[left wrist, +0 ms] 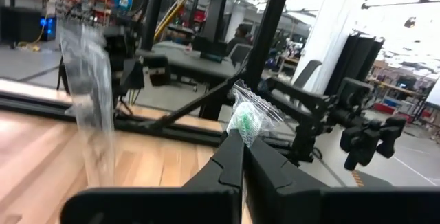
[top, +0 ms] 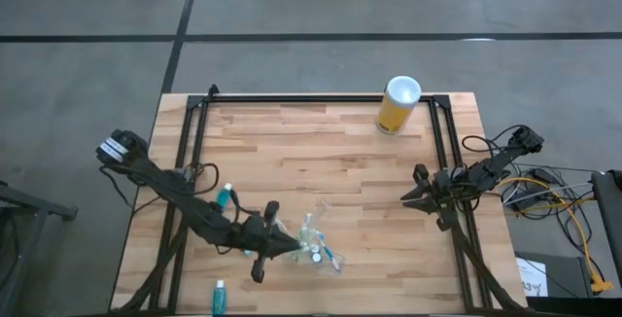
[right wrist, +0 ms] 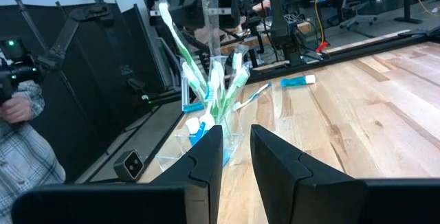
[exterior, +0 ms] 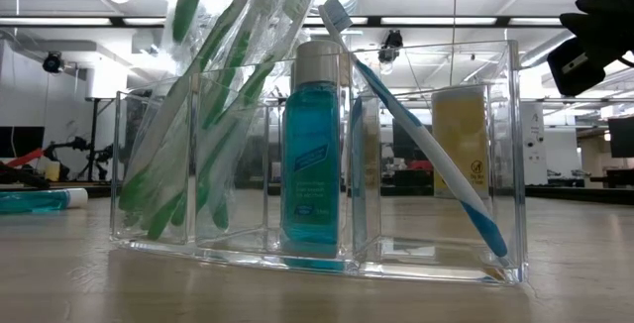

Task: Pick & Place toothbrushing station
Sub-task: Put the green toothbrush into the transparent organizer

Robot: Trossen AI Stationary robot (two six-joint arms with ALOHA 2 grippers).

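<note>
We see the left gripper at about 6 o'clock on the table, right beside the clear organizer. Its fingers are pinched together on a wrapped green-headed toothbrush, holding it up above the organizer. In the low view, the organizer stands upright with green toothbrushes leaning in its left compartment, a teal white-capped bottle upright in the middle one, and a white-blue toothbrush slanting across the right one. One teal tube lies on the table at about 8 o'clock, another at the near edge around 7 o'clock. The right gripper waits at 3 o'clock, well apart from the organizer, its fingers narrowly parted with nothing between them. A yellow cylinder stands at about 1 o'clock.
</note>
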